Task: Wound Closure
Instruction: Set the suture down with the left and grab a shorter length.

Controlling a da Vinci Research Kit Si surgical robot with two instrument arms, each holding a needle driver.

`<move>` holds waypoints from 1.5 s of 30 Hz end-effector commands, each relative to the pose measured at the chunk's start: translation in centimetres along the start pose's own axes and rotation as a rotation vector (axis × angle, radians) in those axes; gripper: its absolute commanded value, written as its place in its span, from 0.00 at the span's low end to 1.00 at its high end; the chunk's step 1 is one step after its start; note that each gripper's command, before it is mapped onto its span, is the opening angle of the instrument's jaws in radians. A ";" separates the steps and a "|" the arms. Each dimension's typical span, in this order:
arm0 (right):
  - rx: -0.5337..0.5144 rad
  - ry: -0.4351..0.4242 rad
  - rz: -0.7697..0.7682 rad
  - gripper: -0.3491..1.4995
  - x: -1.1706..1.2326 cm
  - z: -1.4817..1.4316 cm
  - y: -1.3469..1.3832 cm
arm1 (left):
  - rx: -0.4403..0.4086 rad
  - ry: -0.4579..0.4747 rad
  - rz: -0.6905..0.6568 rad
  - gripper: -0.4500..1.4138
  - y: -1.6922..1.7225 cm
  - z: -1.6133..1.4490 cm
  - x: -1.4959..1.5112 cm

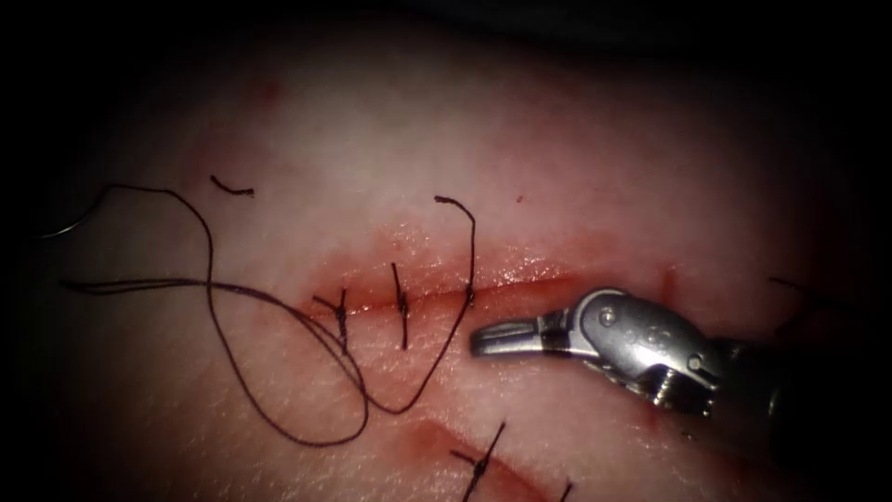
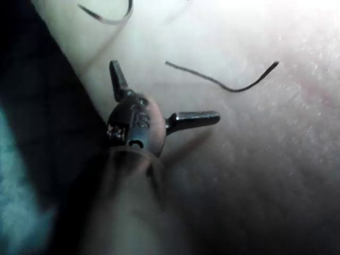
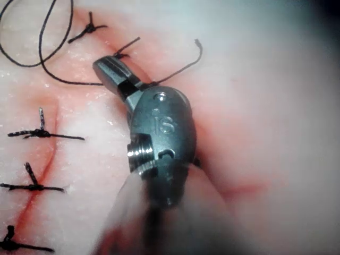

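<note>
Resting with jaws pressed together and empty, the right tool [image 1: 488,336] points left at the thread [image 1: 437,367] just beside its tip, near the cut [image 1: 520,284]; the left tool [image 2: 159,98] hangs spread, empty, the needle [image 1: 65,228] seemingly far left.

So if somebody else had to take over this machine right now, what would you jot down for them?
Right pincer: jaws shut, holding nothing, tip just below the cut beside the third stitch.
Left pincer: jaws wide open, empty, over bare tissue near a loose cut end of thread.
Needle: at the far left of the endoscope view, a thin curve lies on the tissue at the end of the long thread.
Done: three stitches across the cut's left part.
Left: the right stretch remains open.
</note>
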 end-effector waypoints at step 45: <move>-0.001 -0.016 -0.021 0.00 -0.16 0.15 -0.07 | 0.112 -0.011 0.481 0.59 0.67 3.12 1.94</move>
